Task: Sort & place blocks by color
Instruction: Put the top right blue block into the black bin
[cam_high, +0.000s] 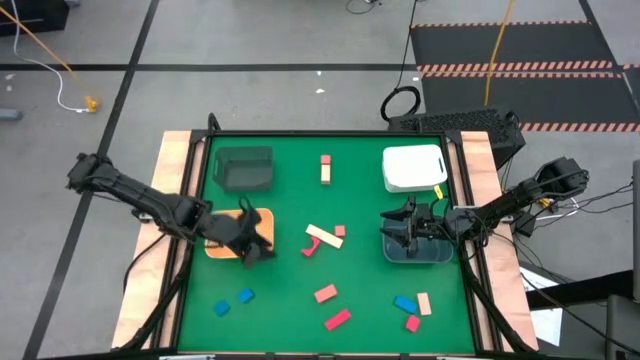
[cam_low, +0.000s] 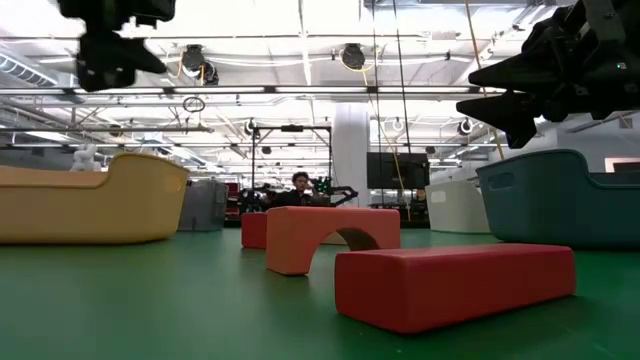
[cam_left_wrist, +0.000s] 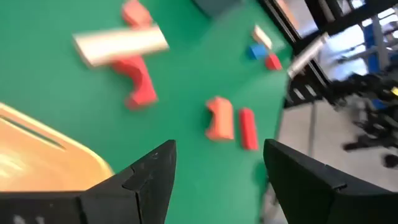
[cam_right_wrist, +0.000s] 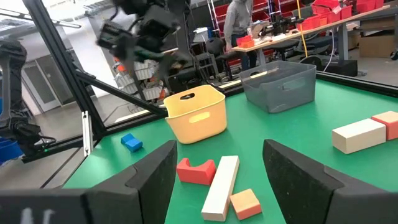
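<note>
Small wooden blocks lie scattered on the green table. A tan bar (cam_high: 324, 237) leans over a red curved piece (cam_high: 311, 249) beside a pink cube (cam_high: 339, 231) at the centre. A pink block (cam_high: 325, 294) and a red bar (cam_high: 337, 319) lie nearer the front. My left gripper (cam_high: 255, 245) hangs open above the table at the orange bin's (cam_high: 225, 245) right edge, with nothing between its fingers (cam_left_wrist: 155, 168). My right gripper (cam_high: 400, 228) is open and empty over the grey-blue bin (cam_high: 435, 252), pointing level toward the table's left.
A dark grey bin (cam_high: 245, 168) and a white bin (cam_high: 415, 168) stand at the back. Two blue blocks (cam_high: 233, 302) lie front left. A blue (cam_high: 404, 303), a tan (cam_high: 424, 303) and a red block (cam_high: 412, 323) lie front right. A tan-and-red bar (cam_high: 326, 168) lies at the back centre.
</note>
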